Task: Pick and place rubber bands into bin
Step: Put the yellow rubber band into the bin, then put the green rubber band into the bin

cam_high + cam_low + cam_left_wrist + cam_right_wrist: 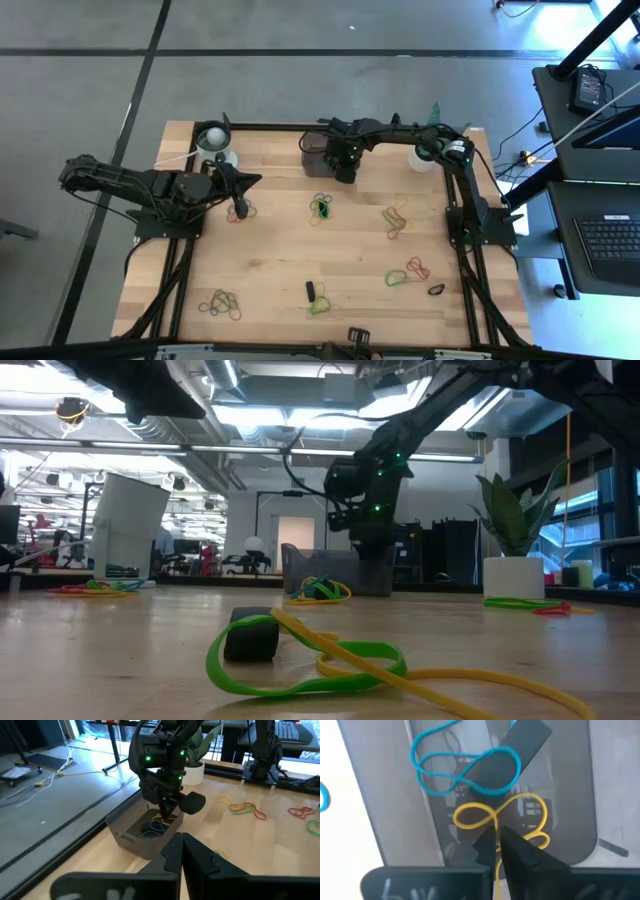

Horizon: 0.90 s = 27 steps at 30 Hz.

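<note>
The right pincer [497,837] hangs over the bin [318,160], and we see its tips pinched on a yellow rubber band [490,815]; left pincer [238,207], closed and empty, waits near the bin; other rubber bands [396,222] lie across the counter [270,260] beyond the bin

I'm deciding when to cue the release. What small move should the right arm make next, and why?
Probably open the fingers. The right gripper hangs over the bin, pinching a yellow rubber band whose loops already dangle inside, above a blue band on the floor. Letting go should drop it in. The left gripper waits shut near the table's left side.
</note>
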### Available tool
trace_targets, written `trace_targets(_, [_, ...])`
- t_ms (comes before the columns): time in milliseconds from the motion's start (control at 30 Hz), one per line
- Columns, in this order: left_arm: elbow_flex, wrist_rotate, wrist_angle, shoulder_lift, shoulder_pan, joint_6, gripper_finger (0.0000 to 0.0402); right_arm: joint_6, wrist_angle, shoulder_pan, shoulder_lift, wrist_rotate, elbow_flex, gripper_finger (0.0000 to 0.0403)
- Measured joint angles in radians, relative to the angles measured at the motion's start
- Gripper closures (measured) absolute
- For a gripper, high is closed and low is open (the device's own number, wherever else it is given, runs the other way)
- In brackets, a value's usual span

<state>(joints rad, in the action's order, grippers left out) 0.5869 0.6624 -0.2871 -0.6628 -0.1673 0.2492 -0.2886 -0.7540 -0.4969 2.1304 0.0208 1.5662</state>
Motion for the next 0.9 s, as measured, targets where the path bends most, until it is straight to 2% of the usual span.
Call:
trace_targets(500, [0.000, -0.032, 0.000, 0.000, -0.001, 0.026, 0.0398, 0.019, -0.028, -0.015, 0.000, -0.001, 0.013, 0.0292])
trace_targets(900, [0.000, -0.064, -0.001, 0.000, -0.001, 0.026, 0.0398, 0.024, -0.214, -0.024, -0.002, 0.000, 0.177, 0.0216])
